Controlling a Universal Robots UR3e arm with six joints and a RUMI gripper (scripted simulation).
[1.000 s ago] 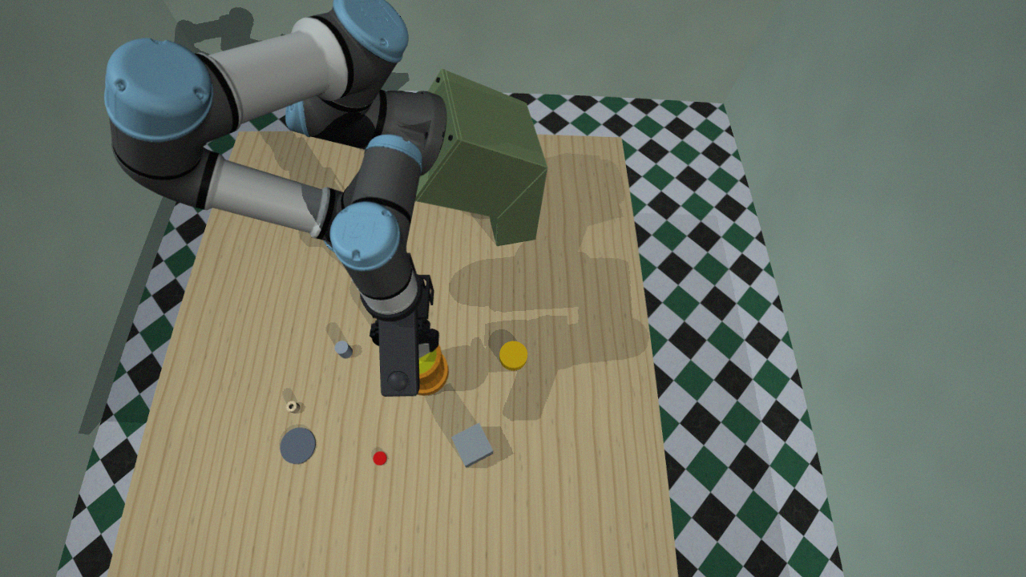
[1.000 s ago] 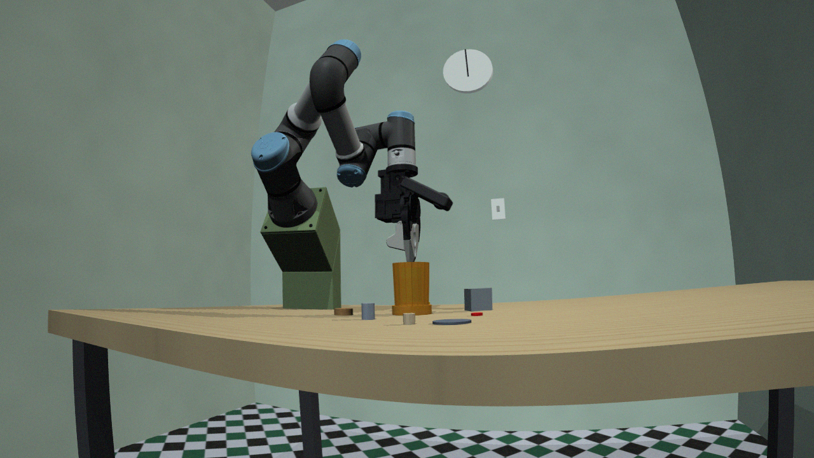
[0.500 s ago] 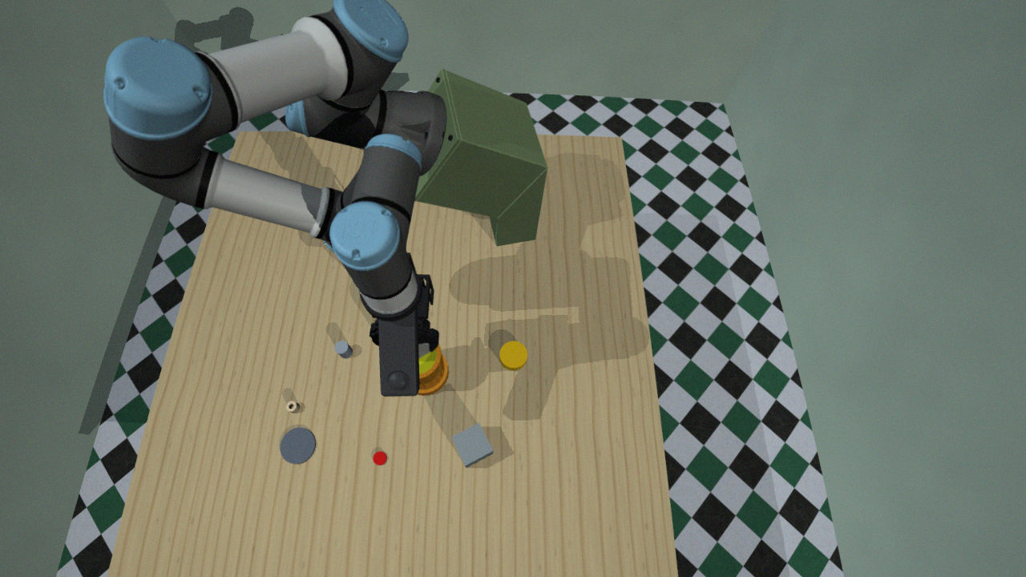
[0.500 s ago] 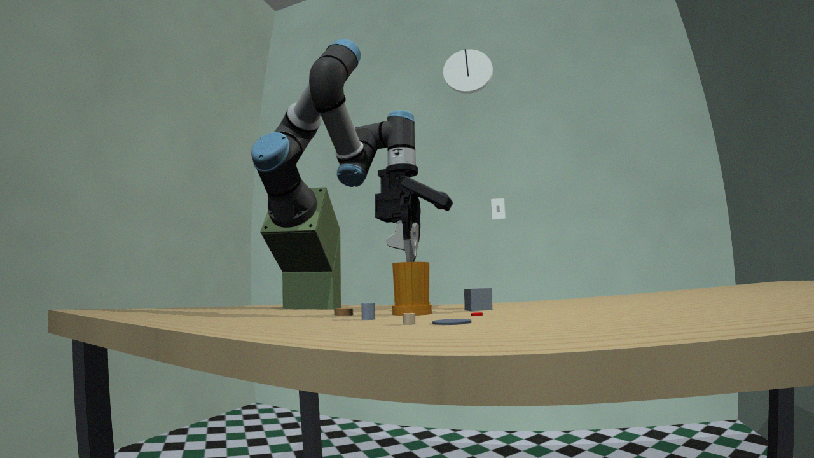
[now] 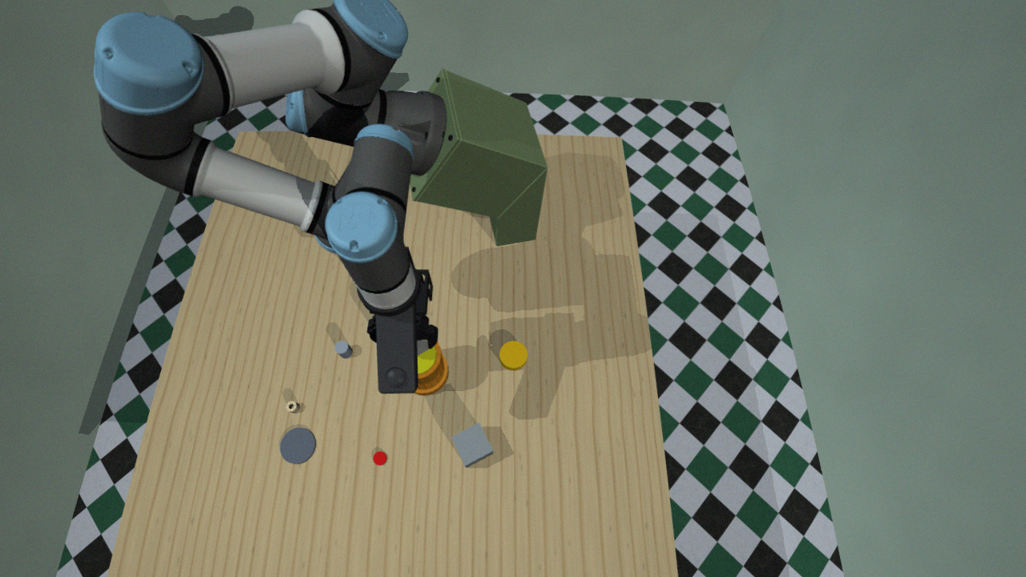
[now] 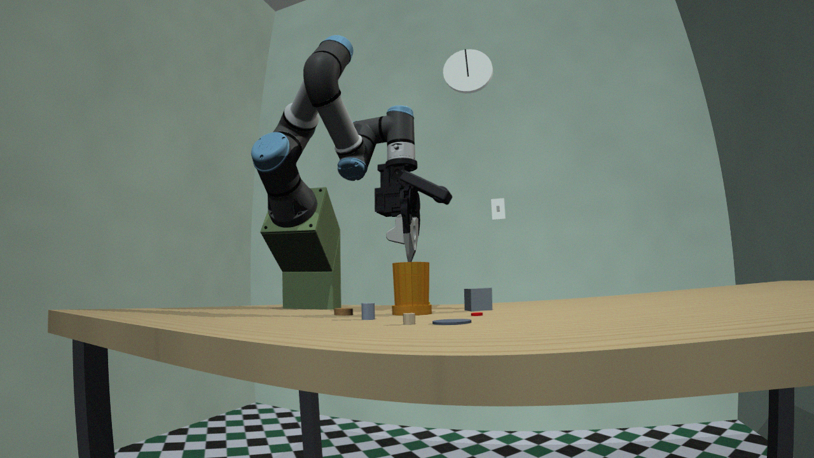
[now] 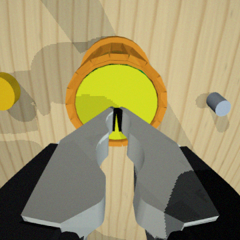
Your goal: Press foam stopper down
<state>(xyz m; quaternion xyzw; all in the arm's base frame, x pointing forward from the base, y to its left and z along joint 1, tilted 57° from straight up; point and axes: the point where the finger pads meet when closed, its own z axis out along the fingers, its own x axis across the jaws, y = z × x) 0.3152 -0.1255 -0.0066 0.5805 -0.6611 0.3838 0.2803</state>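
Observation:
An orange jar (image 6: 410, 286) stands upright on the wooden table; it also shows in the overhead view (image 5: 432, 373) and the wrist view (image 7: 116, 90). A yellow foam stopper (image 7: 116, 97) fills its mouth, with nothing lying on it. From the side no yellow shows above the rim. My gripper (image 6: 411, 254) points straight down over the jar, shut and empty, its fingertips (image 7: 117, 115) just above the rim over the stopper. In the overhead view the gripper body (image 5: 396, 351) hides part of the jar.
Around the jar lie a yellow disc (image 5: 513, 354), a grey cube (image 5: 471, 444), a small red disc (image 5: 379, 457), a dark grey disc (image 5: 296, 445), a small grey cylinder (image 5: 342, 349) and a small beige spool (image 5: 291, 405). The green robot base (image 5: 480, 158) stands behind.

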